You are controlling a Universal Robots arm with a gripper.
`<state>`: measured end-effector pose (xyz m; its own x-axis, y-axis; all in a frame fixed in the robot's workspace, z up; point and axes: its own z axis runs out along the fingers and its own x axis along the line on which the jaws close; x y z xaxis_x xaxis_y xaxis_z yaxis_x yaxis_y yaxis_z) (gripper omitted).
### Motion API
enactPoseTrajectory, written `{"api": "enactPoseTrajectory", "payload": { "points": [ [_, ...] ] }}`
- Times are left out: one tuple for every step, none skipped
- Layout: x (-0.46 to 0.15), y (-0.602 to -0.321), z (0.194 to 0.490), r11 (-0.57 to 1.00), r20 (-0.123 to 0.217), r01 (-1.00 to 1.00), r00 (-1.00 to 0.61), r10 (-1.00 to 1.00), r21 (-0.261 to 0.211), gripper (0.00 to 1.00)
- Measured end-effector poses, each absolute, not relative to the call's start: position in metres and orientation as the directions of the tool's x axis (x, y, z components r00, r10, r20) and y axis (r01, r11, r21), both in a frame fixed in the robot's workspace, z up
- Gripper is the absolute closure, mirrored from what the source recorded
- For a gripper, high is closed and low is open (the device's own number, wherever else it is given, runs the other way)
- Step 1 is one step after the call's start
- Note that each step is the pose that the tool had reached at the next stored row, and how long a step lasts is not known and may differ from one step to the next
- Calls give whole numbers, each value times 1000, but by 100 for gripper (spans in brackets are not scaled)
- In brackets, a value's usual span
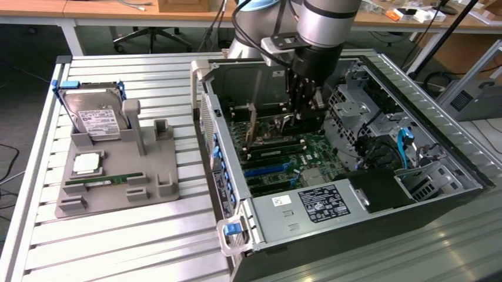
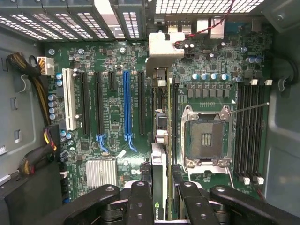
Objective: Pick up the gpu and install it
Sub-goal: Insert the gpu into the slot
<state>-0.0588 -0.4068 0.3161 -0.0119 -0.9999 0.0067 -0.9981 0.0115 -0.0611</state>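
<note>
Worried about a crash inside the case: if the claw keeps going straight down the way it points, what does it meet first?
Probably the motherboard. The claw, shut on the gpu, points at the board beside the CPU socket, so the card's edge would likely touch first; depth is unclear.

The motherboard (image 2: 117, 93) is dark green, carrying one bright blue slot (image 2: 126, 105), black slots and a white slot (image 2: 69, 98). The black gripper (image 2: 161, 197) grips the gpu (image 2: 159, 187), dark-edged with a silvery bracket (image 2: 161, 51). The hard drive (image 1: 96, 114) is silver, white-labelled.
</note>
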Motion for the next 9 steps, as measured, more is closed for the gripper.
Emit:
{"api": "enactPoseTrajectory", "payload": {
  "points": [
    [-59,-407,316,11,7,-998,-12,-1000,-61,73],
    [-59,-407,316,12,7,-998,-12,-1000,-61,73],
    [-59,-407,315,11,7,-998,-12,-1000,-61,73],
    [-59,-407,315,11,7,-998,-12,-1000,-61,73],
    [-59,-407,314,11,7,-998,-12,-1000,-61,73],
    [-59,-407,314,11,7,-998,-12,-1000,-61,73],
    [-60,-407,314,11,7,-998,-12,-1000,-61,73],
    [-60,-407,314,11,7,-998,-12,-1000,-61,73],
    [-60,-407,313,11,7,-998,-12,-1000,-61,73]
  ]
}}
